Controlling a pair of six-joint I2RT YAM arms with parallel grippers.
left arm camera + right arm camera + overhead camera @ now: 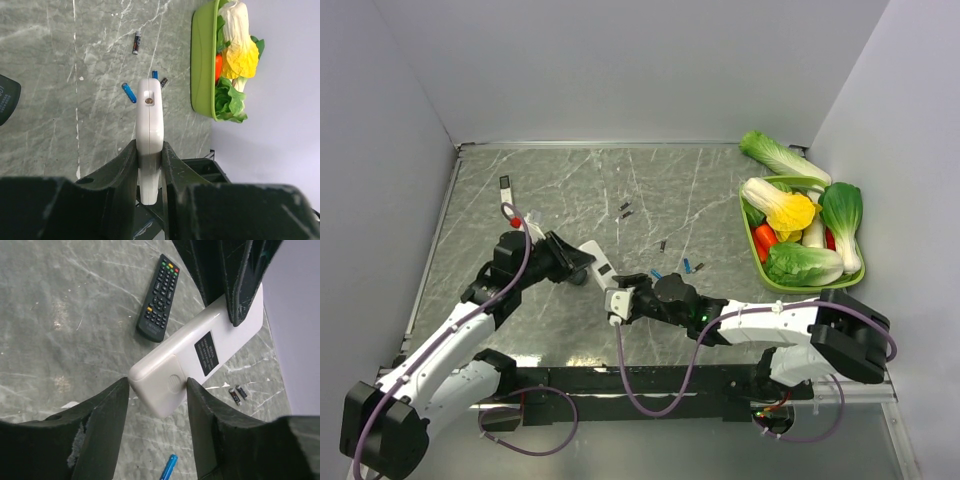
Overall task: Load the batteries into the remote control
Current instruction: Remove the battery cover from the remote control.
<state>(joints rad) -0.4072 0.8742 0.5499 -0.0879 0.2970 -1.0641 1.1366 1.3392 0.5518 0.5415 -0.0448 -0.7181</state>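
The white remote [190, 355] is held between the two grippers, over the near middle of the table [570, 180]. In the top view its long axis is set on a diagonal, with the far-left end in the left gripper [149, 152] and the near-right end at the right gripper [159, 390].

The left gripper's jaws are closed down to the width of the casing and are clamped on it from both sides. From the left wrist the remote is seen as a narrow white bar pointing straight away from the camera.

From the right wrist the back of the remote is seen turned up, marked with a black label and a round dimple near the rounded end. That end is set between the right gripper's fingers [107, 410]. They are spread about as wide as the casing and brought close against both of its sides — whether it is actually gripped cannot be told.

The batteries [663, 244] are scattered loose on the table just beyond the remote, some blue and some black, each lying on its side.

A black remote [159, 297] is laid flat with its buttons up, apart from the white one. A green basket [744, 205] of vegetables is placed at the table's right edge.
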